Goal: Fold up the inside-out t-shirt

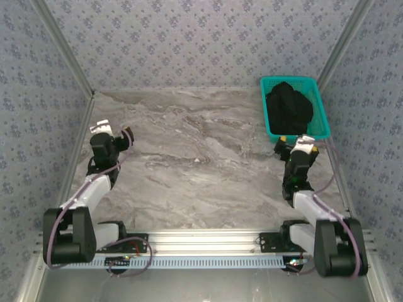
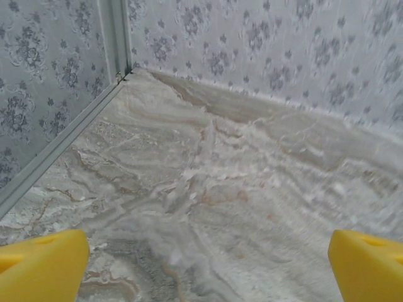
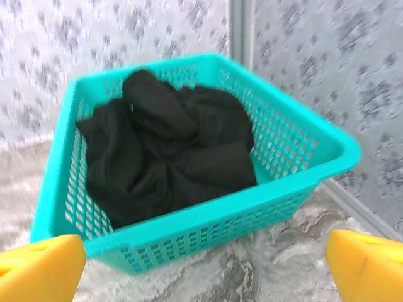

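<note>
Shirt: the black t-shirt [image 3: 164,148] lies crumpled in a heap inside the teal basket [image 3: 208,229], and I see no print or label on it.
Basket: my landmark; it stands on the marble table [image 1: 201,163].
My right gripper [image 3: 204,264]: jaws spread wide with nothing between them, just short of the basket's near wall and facing it.
My left gripper [image 1: 114,131]: jaws equally wide and holding nothing, well apart from the basket, far to its left over bare marble.
</note>
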### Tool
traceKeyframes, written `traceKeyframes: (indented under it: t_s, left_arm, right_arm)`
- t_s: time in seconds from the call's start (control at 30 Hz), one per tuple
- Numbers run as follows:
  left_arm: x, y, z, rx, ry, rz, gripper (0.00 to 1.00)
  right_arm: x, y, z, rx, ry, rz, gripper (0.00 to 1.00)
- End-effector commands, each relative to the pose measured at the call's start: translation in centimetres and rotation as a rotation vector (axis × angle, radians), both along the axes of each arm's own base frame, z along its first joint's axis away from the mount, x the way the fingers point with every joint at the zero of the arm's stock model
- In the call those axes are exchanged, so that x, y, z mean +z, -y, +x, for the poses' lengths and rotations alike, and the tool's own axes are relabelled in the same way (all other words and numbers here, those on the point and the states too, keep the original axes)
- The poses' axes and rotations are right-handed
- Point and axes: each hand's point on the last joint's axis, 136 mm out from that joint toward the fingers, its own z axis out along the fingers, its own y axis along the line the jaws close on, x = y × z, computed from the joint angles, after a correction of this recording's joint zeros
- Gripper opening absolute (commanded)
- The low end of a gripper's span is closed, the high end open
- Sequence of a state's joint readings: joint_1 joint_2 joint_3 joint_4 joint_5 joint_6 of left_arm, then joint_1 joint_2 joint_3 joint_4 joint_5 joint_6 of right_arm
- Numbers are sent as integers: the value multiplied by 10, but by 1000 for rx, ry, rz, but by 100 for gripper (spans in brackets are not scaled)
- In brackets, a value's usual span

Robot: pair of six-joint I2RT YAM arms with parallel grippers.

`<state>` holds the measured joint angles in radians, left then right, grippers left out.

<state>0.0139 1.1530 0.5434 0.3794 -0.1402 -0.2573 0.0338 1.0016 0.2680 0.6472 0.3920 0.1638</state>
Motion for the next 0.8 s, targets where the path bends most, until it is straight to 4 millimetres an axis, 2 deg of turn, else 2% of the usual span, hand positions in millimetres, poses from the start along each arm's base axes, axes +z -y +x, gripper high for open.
traceKeyframes:
  t_s: [0.0, 0.07, 0.13, 0.2, 0.23, 0.37, 0.4, 0.57, 0.77]
  left_arm:
    - [5, 27, -1, -73, -38, -232, 98]
    - [16, 64, 8, -196, -23, -288, 97]
    - [20, 106, 15, -310, -65, -250, 97]
    - [19, 130, 20, -362, -108, -197, 97]
    - [17, 135, 22, -366, -124, -187, 98]
    - [15, 136, 24, -356, -132, -194, 98]
    - [15, 135, 24, -352, -134, -194, 98]
    - [12, 134, 22, -342, -151, -189, 98]
    - [6, 130, 19, -324, -174, -170, 98]
  right_arm:
    - [20, -5, -9, -25, 7, 108, 100]
    - [39, -24, 11, 40, -52, 47, 100]
    - [28, -38, 41, 99, -232, 22, 100]
    - [14, -30, 66, 112, -354, 74, 100]
    - [7, -31, 84, 154, -406, 104, 100]
    - [-16, -10, 122, 143, -565, 181, 100]
    - [-20, 0, 133, 117, -596, 217, 100]
    - [-55, 42, 163, 14, -712, 242, 100]
    - [-89, 54, 212, 0, -811, 348, 99]
